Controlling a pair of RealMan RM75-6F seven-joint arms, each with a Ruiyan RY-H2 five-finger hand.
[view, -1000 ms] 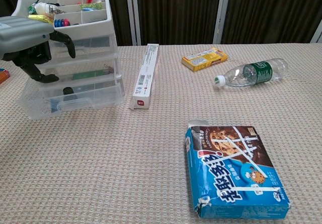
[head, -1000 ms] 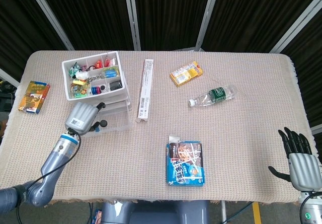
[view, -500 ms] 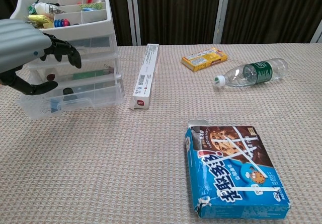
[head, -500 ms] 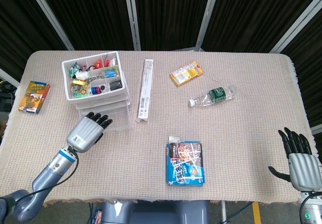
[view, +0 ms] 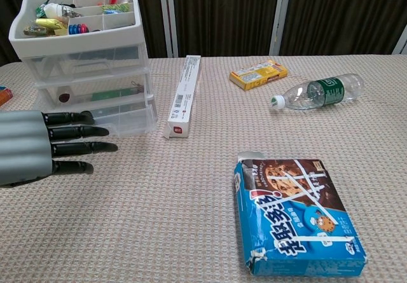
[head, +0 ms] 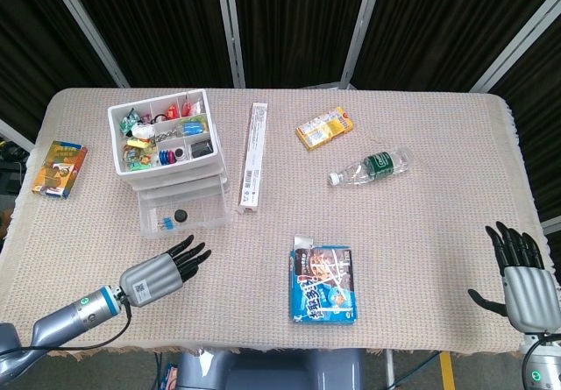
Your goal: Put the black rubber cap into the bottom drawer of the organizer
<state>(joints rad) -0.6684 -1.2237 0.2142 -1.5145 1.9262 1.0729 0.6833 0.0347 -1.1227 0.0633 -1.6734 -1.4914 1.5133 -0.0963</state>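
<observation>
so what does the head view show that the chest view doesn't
Only the head view shows the small black rubber cap lying in the pulled-out clear bottom drawer, the right hand open at the table's near right edge, and a colourful box at the far left. Only the chest view shows the drawer fronts of the white plastic organizer from the side. Both share the open left hand, the blue cookie box, the long white box, the yellow box and the clear bottle.

left hand flat, organizer behind
</observation>
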